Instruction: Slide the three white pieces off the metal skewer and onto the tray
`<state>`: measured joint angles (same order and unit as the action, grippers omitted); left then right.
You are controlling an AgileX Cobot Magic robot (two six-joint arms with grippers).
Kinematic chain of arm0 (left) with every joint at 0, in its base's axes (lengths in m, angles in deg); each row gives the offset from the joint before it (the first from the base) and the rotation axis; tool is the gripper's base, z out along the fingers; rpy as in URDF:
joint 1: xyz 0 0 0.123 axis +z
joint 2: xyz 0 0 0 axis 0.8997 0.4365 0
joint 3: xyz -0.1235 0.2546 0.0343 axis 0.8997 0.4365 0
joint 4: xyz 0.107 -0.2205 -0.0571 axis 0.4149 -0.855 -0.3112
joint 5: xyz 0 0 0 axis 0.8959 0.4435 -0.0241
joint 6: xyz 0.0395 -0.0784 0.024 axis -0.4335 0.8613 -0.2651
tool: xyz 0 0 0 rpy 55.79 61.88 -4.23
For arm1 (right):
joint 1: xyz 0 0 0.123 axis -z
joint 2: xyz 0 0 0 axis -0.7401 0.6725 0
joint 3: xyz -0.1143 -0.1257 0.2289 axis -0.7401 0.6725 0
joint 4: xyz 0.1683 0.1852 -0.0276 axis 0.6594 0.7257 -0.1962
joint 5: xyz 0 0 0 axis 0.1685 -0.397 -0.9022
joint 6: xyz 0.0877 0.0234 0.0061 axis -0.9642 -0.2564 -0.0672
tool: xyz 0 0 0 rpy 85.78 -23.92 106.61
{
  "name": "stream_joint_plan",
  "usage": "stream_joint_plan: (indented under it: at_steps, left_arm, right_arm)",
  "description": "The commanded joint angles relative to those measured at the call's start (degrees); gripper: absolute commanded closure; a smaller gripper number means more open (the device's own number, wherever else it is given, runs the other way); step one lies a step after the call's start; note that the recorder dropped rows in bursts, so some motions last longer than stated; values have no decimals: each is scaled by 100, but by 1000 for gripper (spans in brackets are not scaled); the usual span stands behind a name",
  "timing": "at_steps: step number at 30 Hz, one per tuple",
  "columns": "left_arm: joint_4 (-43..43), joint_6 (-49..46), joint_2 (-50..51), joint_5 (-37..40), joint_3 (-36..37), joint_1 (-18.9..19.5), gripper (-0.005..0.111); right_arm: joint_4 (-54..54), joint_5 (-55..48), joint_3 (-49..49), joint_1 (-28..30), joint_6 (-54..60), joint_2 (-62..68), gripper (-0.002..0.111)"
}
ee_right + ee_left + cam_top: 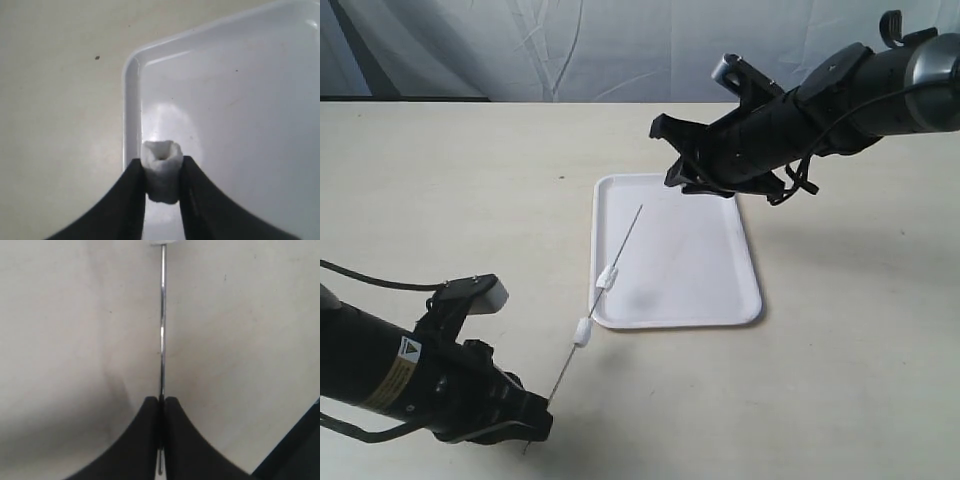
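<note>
Left gripper (pixel 533 418) clamps the metal skewer (pixel 625 238); right gripper (pixel 162 170) pinches one white piece (pixel 161 156) by the tray (pixel 131 100) rim. Released here, it could roll out.

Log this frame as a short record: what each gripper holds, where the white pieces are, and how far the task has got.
left gripper: shut on the lower end of the metal skewer
right gripper: shut on one white piece, above a corner of the tray
on skewer: two pieces; upper piece at the tray's left rim, lower piece outside it, above the table
skewer tip: over the tray
progress: one piece off, not released; two left
</note>
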<state>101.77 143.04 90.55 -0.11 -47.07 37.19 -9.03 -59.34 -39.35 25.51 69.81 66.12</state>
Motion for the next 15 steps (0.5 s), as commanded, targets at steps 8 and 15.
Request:
stream_joint_plan:
  at_steps: [8,15]
  left_arm:
    - [-36,-45,-262,103,-326,7,107]
    - [-36,-25,-184,521,-526,7,107]
  right_arm:
    - [1,-818,-22,-18,43,582,61]
    - [138,-1601,-22,-18,458,430,72]
